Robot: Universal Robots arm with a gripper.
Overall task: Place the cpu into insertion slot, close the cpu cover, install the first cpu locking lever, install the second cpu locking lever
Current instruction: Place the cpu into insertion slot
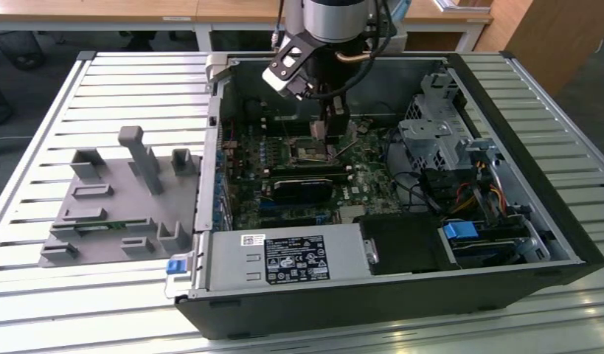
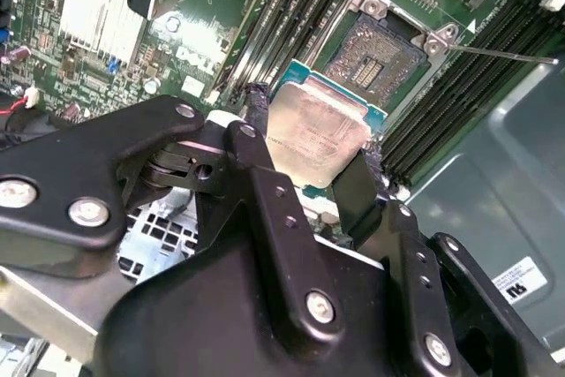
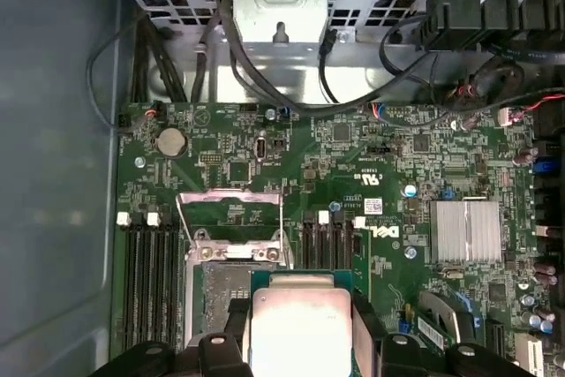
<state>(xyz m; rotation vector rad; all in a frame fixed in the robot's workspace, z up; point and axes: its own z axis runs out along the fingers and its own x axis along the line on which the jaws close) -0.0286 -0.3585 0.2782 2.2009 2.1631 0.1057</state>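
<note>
Here the gripper's (image 2: 314, 140) fingers (image 2: 259, 121) clamp the cpu (image 2: 322, 121) near the insertion slot (image 2: 378, 57); a square, level descent seems wise.

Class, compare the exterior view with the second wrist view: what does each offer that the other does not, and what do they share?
Exterior view: the whole open computer case on a slatted table, a grey moulded holder to the exterior view's left of it, and the arm reaching down inside.
Second wrist view: the cpu gripped between the fingers of the claw, apart from the empty insertion slot, beside which a thin metal lever sticks out.
Shared: the green motherboard and the claw over it.
</note>
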